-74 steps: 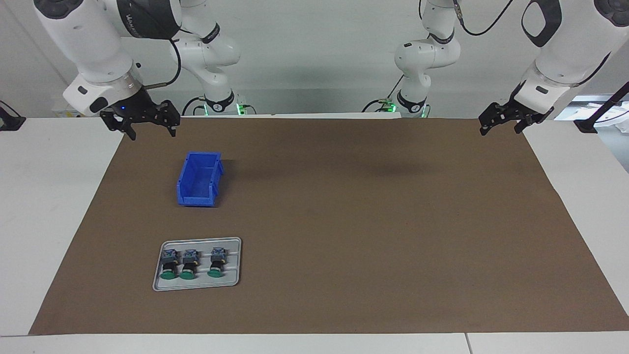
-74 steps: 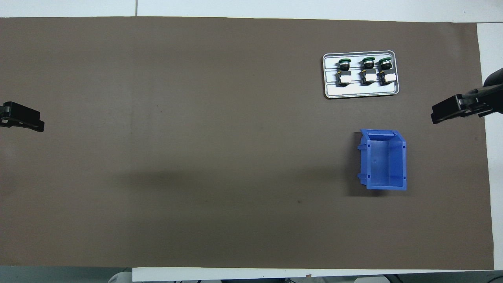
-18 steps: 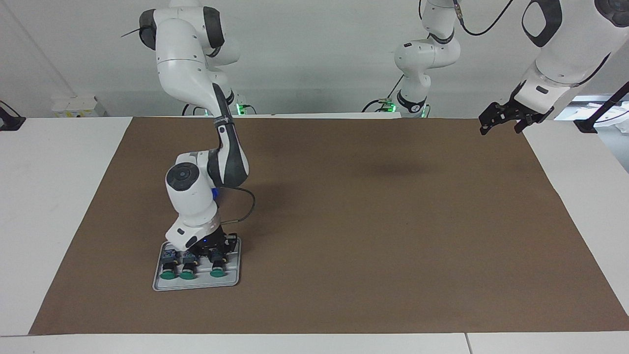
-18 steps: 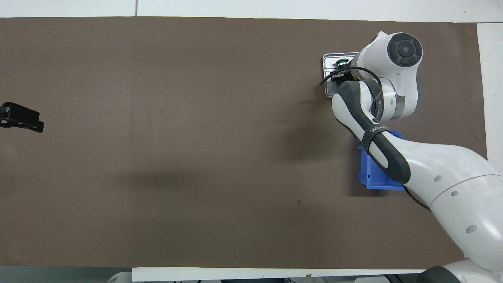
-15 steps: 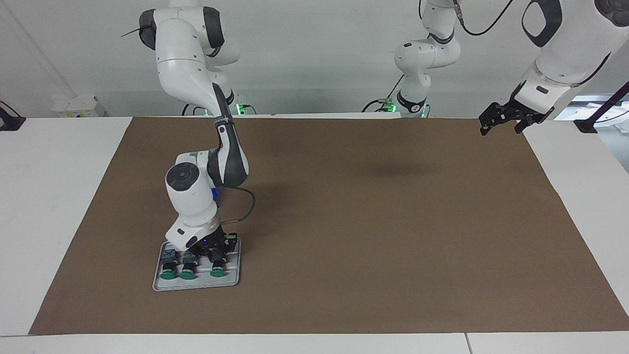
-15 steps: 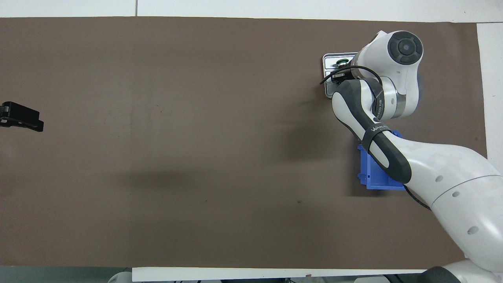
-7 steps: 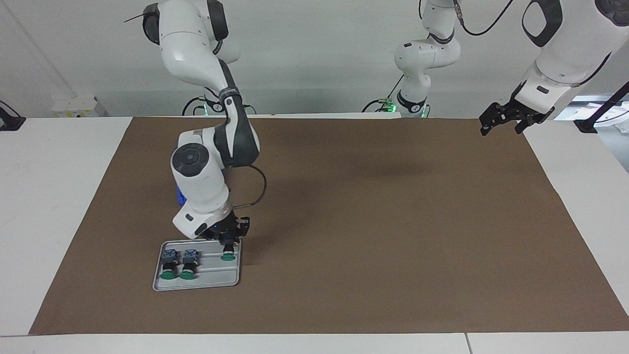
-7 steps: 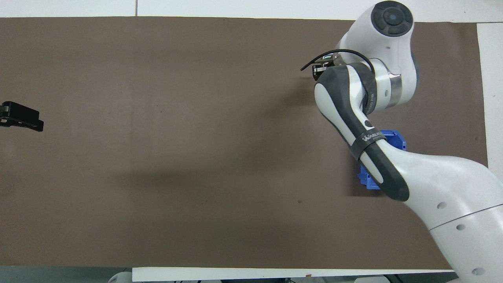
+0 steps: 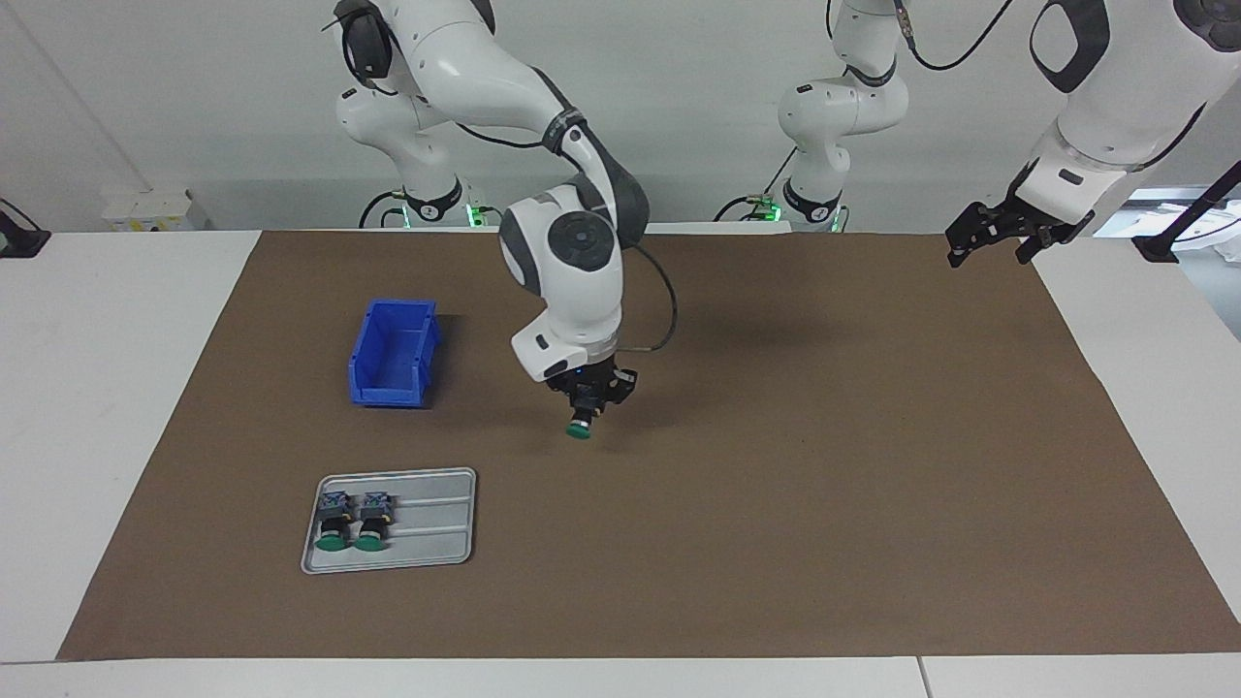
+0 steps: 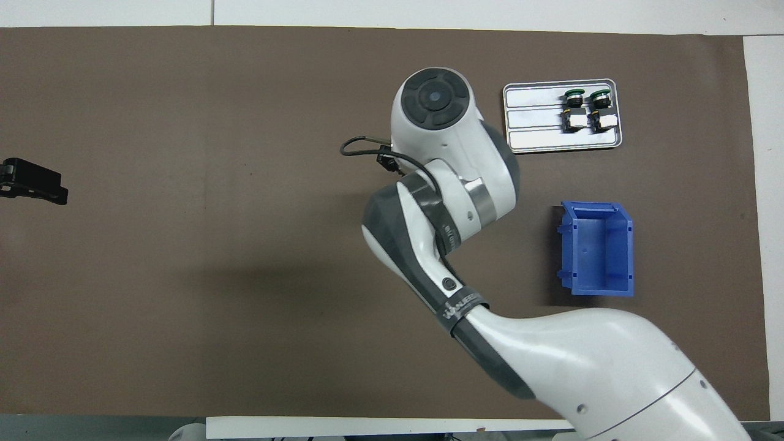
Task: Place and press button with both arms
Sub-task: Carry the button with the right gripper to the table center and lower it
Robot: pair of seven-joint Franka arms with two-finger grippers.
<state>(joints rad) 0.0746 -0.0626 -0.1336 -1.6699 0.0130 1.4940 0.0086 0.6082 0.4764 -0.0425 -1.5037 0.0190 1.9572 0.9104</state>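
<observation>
Item: button [image 9: 580, 428], green cap sideways, clamped in the right gripper [image 9: 586, 405], whose fingertips were closed on its black body; carried in the air over the bare middle of the brown mat [image 9: 776, 485], between the tray and the mat's centre

Progress: one button was off the tray [image 9: 427, 557] and in the gripper; it was not yet set down and not yet pressed. Placing and pressing were both judged to be left

Remaining stock: two buttons [image 9: 351, 520] lay side by side on the tray, caps toward the table edge farthest from the robots, at the tray's end toward the right arm's end of the table; the slot beside them was vacant

Left gripper [image 9: 991, 242]: fingers spread wide, holding nothing, waiting above the middle of the mat's edge at the left arm's end

Obstacles: blue bin [image 9: 393, 351] stood near the mat's edge at the right arm's end, between the tray and the robots, well apart from the carried button

Open room: the mat's centre and whole half toward the left arm held nothing; ample space was judged available for both arms to meet there
</observation>
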